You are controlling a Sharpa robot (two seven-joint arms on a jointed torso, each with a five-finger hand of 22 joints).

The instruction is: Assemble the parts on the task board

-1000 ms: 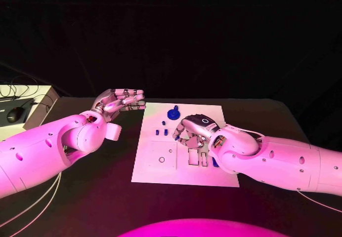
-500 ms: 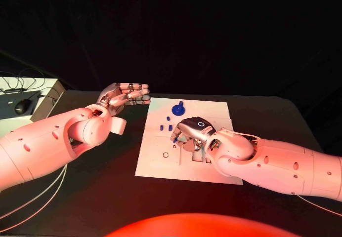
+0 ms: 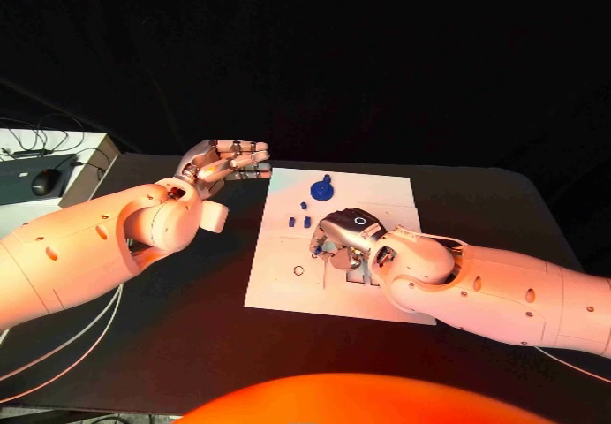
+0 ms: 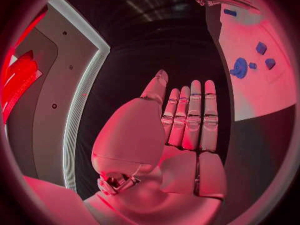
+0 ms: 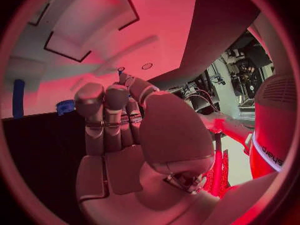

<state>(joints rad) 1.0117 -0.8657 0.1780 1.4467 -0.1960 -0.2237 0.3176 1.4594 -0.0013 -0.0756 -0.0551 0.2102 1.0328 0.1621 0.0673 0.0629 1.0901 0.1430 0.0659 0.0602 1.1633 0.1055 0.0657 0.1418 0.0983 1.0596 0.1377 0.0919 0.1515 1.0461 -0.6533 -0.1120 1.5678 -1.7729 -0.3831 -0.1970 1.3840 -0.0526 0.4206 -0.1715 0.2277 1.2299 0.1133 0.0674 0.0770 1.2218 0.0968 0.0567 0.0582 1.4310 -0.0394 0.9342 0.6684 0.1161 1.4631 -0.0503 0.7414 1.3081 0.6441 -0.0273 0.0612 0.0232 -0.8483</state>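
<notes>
Two robot hands: the right robot hand (image 3: 342, 235) hovers mid-frame over the task board (image 3: 287, 287), grasp unclear; small blue parts (image 3: 300, 222) lie just upper left; the left robot hand (image 3: 223, 164), empty, fingers straight together.

The right hand (image 3: 342, 237) hung low over the middle of the task board (image 3: 388, 190), covering its cut-outs. Beyond its fingers stood a round blue part (image 3: 321, 189) and small blue pieces (image 3: 298, 222). The left hand (image 3: 224, 165) hovered off the board's far corner, bare table beneath it.
</notes>
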